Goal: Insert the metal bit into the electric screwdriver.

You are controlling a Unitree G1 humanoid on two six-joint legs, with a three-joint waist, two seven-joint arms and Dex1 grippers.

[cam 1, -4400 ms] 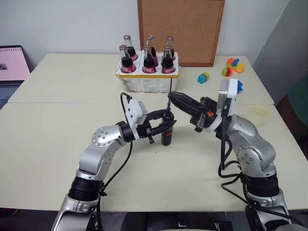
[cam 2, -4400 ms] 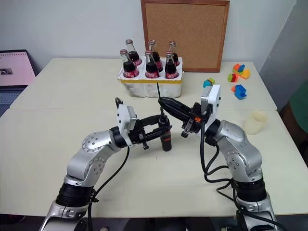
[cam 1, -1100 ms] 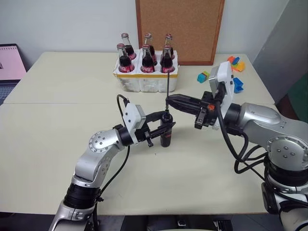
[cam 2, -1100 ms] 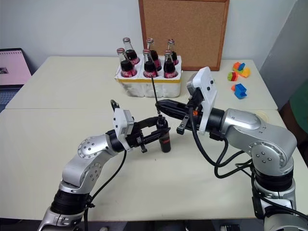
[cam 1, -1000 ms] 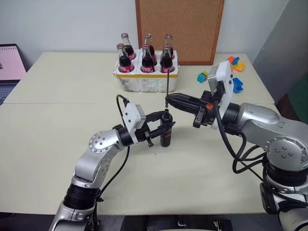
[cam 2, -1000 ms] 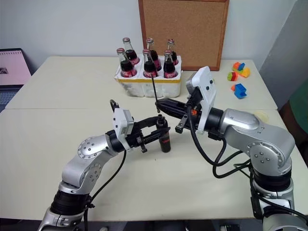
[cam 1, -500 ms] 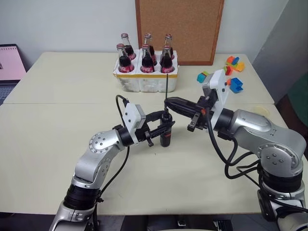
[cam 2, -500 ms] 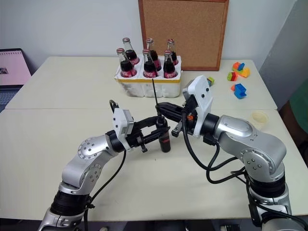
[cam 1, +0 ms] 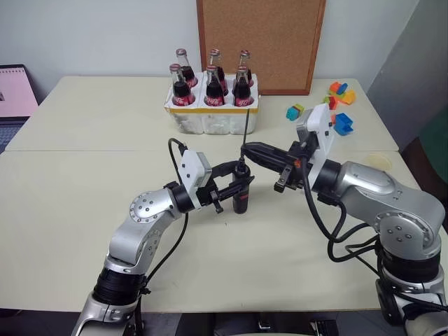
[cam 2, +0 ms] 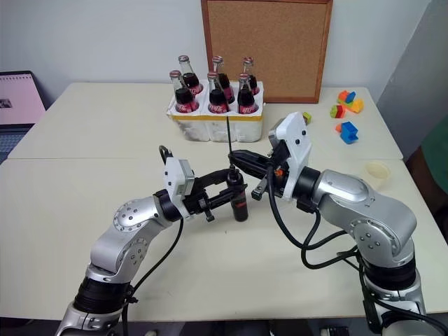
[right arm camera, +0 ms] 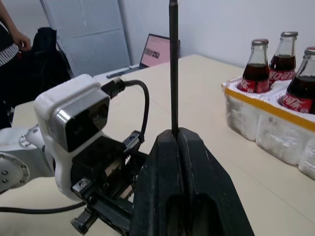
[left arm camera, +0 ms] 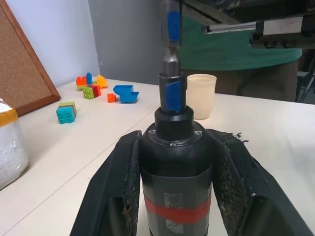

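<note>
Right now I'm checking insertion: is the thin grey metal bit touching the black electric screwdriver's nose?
Touching. In the left wrist view the metal bit comes straight down and its lower end sits in the collar on the screwdriver's nose, with no gap between them.

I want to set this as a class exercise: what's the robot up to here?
The left gripper is shut on the electric screwdriver, holding it upright on the table. The right gripper is shut on the metal bit, held upright over the screwdriver's nose. In the left wrist view the bit's lower end sits at the socket; how deep it has gone in can't be told.
</note>
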